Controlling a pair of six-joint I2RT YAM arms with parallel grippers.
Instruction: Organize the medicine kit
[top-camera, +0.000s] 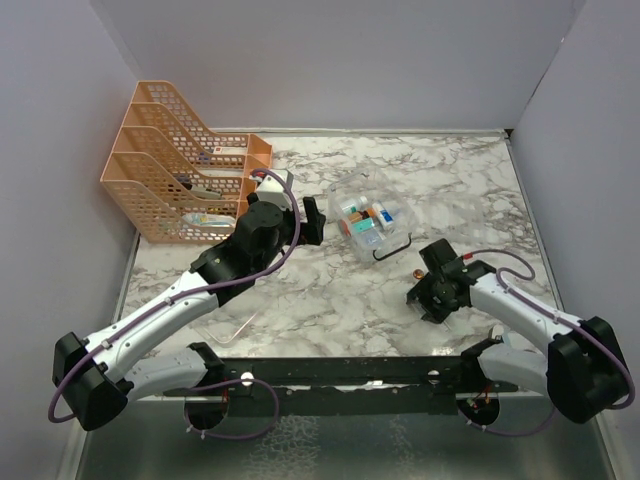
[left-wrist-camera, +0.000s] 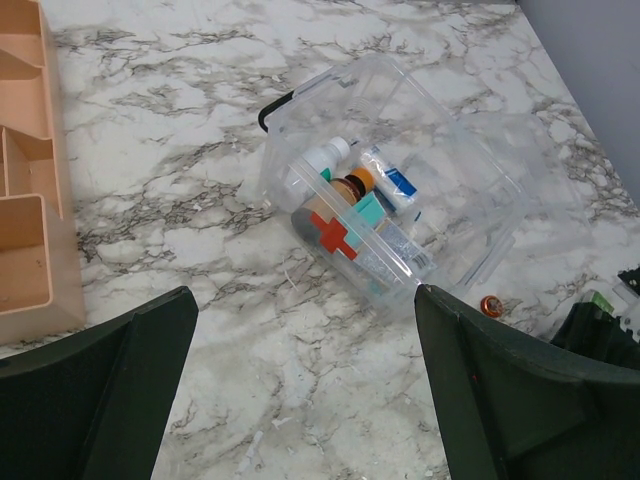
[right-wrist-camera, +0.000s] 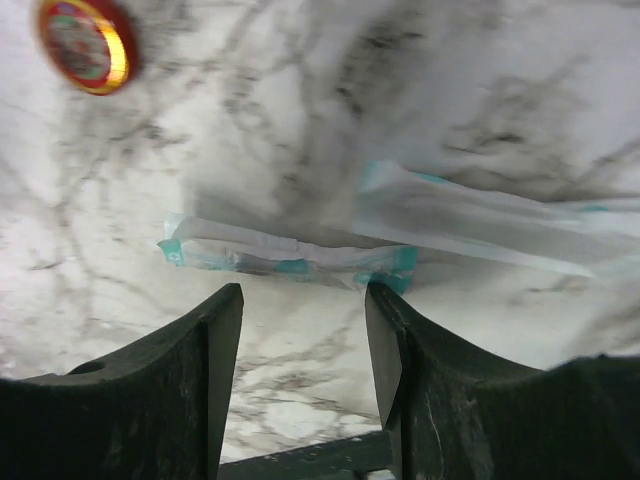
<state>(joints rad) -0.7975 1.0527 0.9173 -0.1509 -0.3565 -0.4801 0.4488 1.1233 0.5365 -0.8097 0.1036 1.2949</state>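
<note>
Medicine kit (top-camera: 368, 222) is seen on the marble desk (top-camera: 330, 310) between the two arms, with small bottles and a tube inside; whether its lid is fully open cannot be told. Picking up a loose item is judged to be the step in hand: the right end effector (right-wrist-camera: 300, 370) is poised low over a teal-edged sealed packet (right-wrist-camera: 280, 255), jaws apart and nothing gripped, with a round red tin (right-wrist-camera: 85, 45) nearby. Next, the jaws would need to be set astride the flat packet and closed on it. The kit lies near that end effector, apart from it, up and left in the overhead view. The left end effector (left-wrist-camera: 305, 400) is spread wide and empty, just short of the kit
</note>
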